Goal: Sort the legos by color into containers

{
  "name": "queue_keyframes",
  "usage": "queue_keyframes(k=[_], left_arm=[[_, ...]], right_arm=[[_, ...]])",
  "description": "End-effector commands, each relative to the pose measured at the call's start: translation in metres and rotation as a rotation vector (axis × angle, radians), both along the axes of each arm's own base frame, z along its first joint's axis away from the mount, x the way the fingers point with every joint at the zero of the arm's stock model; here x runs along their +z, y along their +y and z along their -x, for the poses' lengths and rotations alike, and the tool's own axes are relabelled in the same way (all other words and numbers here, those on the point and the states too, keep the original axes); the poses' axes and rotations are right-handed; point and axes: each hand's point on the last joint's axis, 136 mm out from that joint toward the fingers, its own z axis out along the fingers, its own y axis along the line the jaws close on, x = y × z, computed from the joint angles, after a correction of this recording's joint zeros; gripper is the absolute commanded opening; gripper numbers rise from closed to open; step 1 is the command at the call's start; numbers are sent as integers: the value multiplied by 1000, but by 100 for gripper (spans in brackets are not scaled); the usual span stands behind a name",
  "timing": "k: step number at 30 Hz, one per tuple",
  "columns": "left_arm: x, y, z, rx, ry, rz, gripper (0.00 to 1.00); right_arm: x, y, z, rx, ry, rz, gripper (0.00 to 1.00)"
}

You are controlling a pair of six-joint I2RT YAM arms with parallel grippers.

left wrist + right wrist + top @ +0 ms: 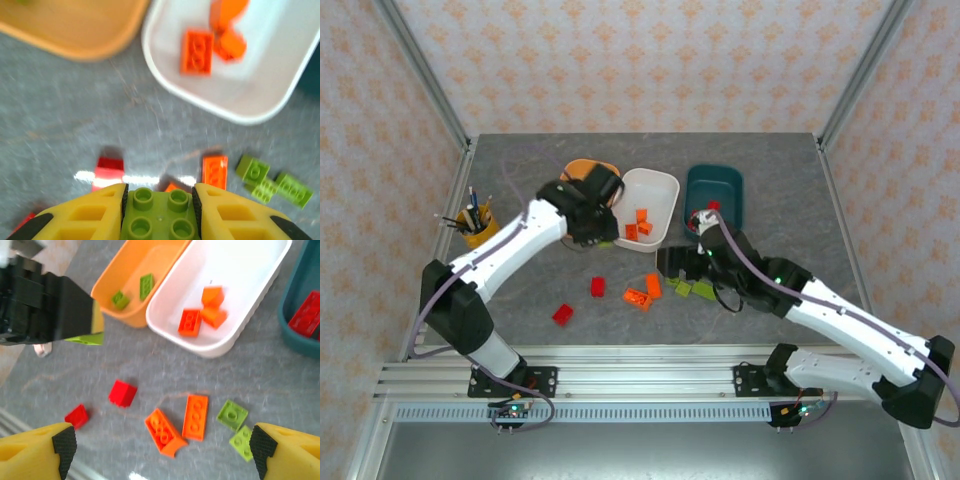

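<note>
Left end effector (pixel 159 200) grips 1 lime lego (pixel 160 219) (near the white tub (pixel 272 75)); right end effector (pixel 160 447) gapes wide.

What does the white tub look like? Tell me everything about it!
The white tub is a shallow tray with rounded corners that looks like smooth, shiny plastic. It sits upright and flat on the grey table, between the orange tub and the teal tub. It is very close to both, but it is hard to tell whether they touch. Three orange bricks lie bunched at the end nearer the arms; the rest of its floor is bare.
</note>
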Motion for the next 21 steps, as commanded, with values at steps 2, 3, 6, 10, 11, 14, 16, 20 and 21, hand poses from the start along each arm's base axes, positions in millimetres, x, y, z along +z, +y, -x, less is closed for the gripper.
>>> queue_keyframes(k=[2,3,6,10,11,14,16,20,21], left_arm=[[-15,38,-26,56,83,-56,32],[-21,44,-37,79,97,-47,32],[-39,54,-62,116,122,-47,32],[-71,59,-87,137,182,-50,33],[-76,59,-93,138,187,-48,33],[-90,56,-104,142,208,-36,33],[-98,55,-109,149,213,-31,34],[-110,54,-115,163,226,-30,34],[-113,55,-116,167,231,-32,34]], right_arm=[[14,11,-36,-72,32,-40,91],[17,14,-41,-74,42,-45,91],[9,25,-53,-73,82,-27,90],[4,31,-60,-73,109,-19,90],[2,32,-61,-76,114,-21,90],[-4,31,-60,-83,128,-27,90],[-10,30,-58,-88,141,-24,90],[-20,30,-56,-91,165,-24,90],[-21,30,-56,-92,167,-24,90]])
